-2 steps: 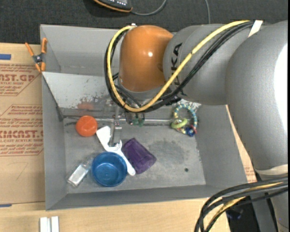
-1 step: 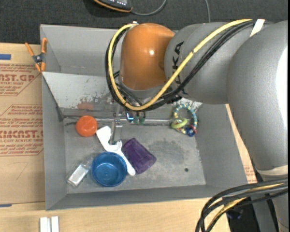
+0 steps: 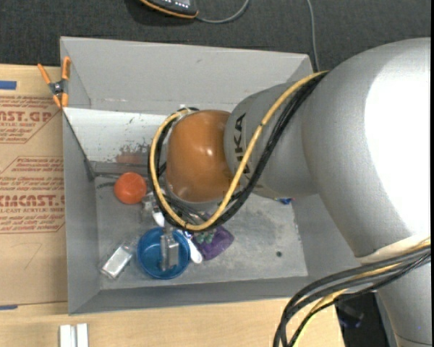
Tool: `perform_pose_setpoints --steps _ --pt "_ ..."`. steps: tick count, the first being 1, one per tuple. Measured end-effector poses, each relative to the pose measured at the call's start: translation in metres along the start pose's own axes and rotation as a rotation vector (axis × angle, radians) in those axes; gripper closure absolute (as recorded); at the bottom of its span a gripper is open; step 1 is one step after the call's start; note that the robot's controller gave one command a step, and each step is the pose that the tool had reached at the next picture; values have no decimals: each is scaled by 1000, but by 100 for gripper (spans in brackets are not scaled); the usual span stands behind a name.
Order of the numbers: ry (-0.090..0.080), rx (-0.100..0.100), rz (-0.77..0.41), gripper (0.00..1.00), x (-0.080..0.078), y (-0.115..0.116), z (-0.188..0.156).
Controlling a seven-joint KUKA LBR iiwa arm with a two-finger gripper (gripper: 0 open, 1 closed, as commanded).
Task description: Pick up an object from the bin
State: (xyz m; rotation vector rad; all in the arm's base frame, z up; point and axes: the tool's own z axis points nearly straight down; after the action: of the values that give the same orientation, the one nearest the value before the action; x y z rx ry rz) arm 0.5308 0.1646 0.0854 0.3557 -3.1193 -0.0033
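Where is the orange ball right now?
In the camera view the orange ball lies on the left of the bin floor, above the blue bowl and just left of the arm.

The arm (image 3: pixel 333 143) reaches in from the right across the grey metal bin (image 3: pixel 79 194). Its orange-covered wrist (image 3: pixel 195 154) (looped with yellow and black cables) points down, and the jaws are low over a round blue dish (image 3: pixel 149 256) near the bin's lower-left corner. Just beside the dish lie a small clear block (image 3: pixel 117 261) on its left and a white piece (image 3: pixel 195 253) and a purple lump (image 3: pixel 218 243) on its right, while an orange ball (image 3: pixel 130 186) sits apart, higher up by the left wall.
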Motion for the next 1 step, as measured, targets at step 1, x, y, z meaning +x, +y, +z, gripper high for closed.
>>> perform_pose_setpoints --steps 1 --pt "-6 1 -181 0 24 5 -52"
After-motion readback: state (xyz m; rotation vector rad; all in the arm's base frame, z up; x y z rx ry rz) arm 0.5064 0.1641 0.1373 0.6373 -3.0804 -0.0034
